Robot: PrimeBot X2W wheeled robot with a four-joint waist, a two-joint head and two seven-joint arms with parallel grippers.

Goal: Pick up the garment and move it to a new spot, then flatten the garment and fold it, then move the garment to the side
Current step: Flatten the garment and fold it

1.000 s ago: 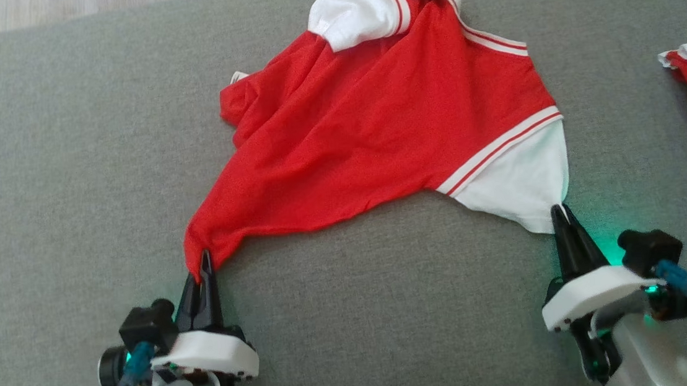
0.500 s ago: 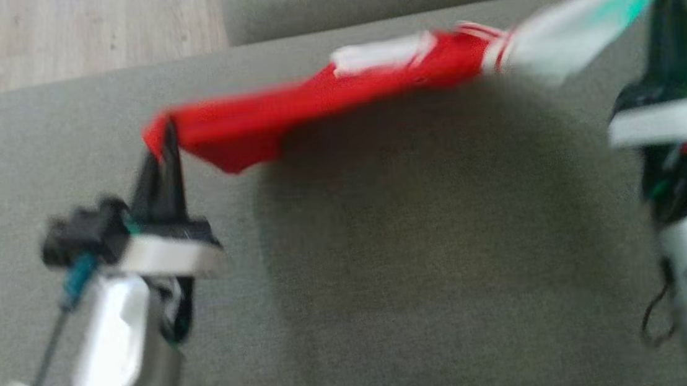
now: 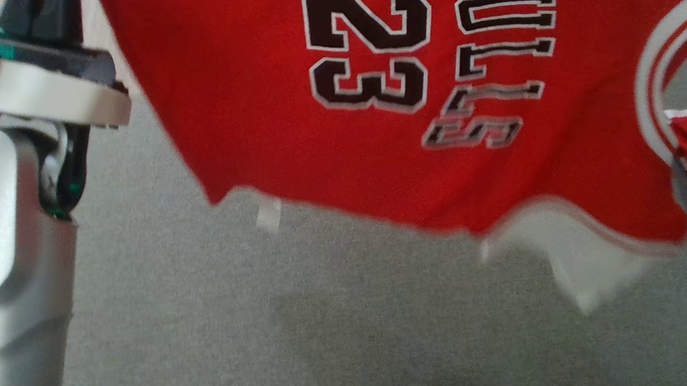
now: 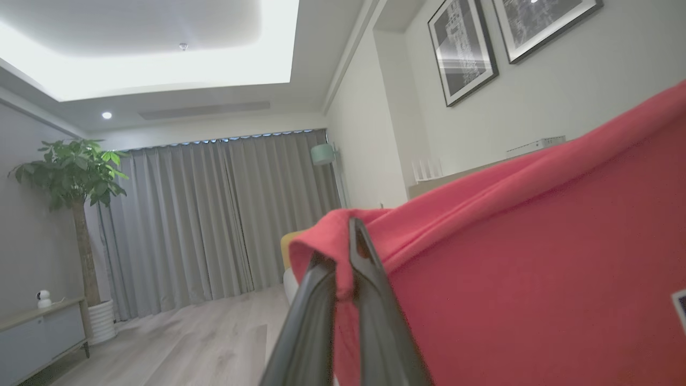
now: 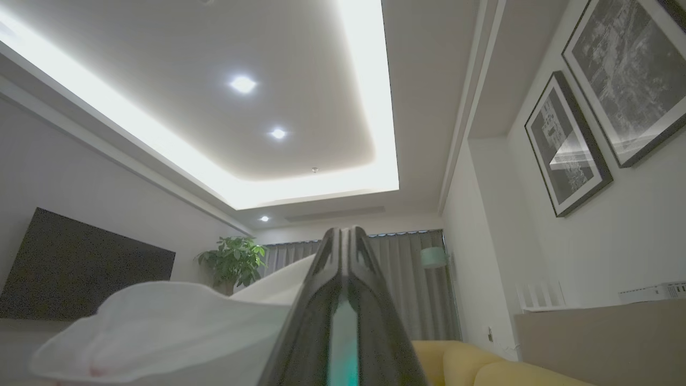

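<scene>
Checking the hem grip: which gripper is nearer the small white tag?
Left, probably. The left gripper clamps a red corner of the garment, up-left of the tag; the right gripper clamps white sleeve cloth farther off.

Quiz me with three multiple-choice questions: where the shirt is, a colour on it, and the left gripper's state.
1. Relative to the grey cushion, the garment is: A flat on it; B hanging above it; C under it.
2. Its number 23 is: A blue; B black; C yellow.
3. The left gripper has its fingers: A wide open; B shut empty; C shut on red fabric.
Answers: B, its hem dangles over bare cushion; B, black digits edged white; C, cloth pinched in the left wrist view.
</scene>
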